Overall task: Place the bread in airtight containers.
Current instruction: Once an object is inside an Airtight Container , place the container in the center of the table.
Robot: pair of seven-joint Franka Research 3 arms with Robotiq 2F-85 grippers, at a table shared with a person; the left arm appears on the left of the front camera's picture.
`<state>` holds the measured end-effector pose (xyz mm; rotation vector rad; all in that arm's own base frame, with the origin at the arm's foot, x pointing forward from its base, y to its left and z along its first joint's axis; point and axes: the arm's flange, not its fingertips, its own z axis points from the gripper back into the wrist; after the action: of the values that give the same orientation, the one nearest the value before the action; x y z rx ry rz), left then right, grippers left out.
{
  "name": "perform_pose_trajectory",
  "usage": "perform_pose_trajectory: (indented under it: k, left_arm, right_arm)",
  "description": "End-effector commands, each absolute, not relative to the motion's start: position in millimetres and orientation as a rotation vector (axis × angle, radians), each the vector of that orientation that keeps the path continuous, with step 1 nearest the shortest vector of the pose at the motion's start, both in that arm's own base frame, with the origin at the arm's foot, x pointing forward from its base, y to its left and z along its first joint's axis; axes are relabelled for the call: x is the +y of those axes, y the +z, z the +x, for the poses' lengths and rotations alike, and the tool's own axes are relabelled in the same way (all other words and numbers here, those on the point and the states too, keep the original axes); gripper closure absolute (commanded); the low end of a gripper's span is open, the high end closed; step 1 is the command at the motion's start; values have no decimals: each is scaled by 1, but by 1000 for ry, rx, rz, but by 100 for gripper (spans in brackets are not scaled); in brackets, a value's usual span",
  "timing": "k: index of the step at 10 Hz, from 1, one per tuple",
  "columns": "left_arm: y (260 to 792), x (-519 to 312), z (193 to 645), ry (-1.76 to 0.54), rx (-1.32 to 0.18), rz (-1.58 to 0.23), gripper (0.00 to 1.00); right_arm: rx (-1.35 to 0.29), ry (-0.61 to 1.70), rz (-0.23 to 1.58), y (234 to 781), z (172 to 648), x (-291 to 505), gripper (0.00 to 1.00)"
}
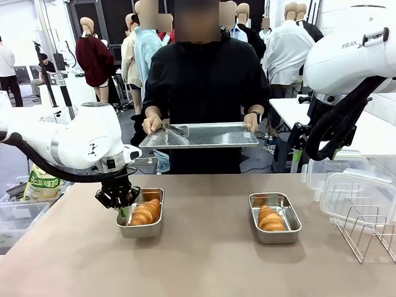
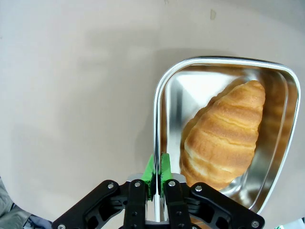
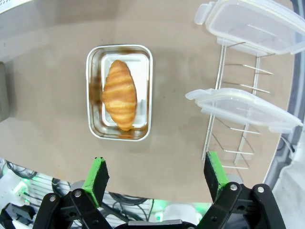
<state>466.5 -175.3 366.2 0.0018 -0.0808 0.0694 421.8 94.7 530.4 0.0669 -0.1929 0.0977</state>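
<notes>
Front: left jaws pinch the left wall of the rounded steel left pan (image 1: 140, 231) on the desk (image 1: 204, 266). Left wrist: green pads (image 2: 150, 170) clamp its thin rim, ridged glossy left roll (image 2: 224, 138) just beside. Right wrist: right jaws spread, right roll (image 3: 119, 93) in right pan (image 3: 119, 137) well beyond.

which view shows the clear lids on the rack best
The right wrist view: it looks down on both clear lids resting on the wire rack, outlines plain. The front view catches them at the right edge, overlapping and partly cut off. The left wrist view faces the left pan and its roll.
</notes>
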Motion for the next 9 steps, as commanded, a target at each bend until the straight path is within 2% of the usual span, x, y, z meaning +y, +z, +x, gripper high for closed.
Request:
perform_pose_trajectory:
  k: [1, 7, 8, 9]
  left_arm:
    - [362, -174, 475, 75, -98, -8, 100]
    - [348, -170, 485, 81, -90, 8, 100]
    - [347, -171, 485, 77, -81, 3, 92]
    - [348, -170, 485, 76, -75, 5, 73]
  right_arm:
    - [-195, 97, 63, 531, 421, 95, 0]
    - [-195, 97, 63, 531, 421, 95, 0]
    - [-195, 97, 63, 531, 421, 95, 0]
    - [-195, 97, 63, 531, 421, 95, 0]
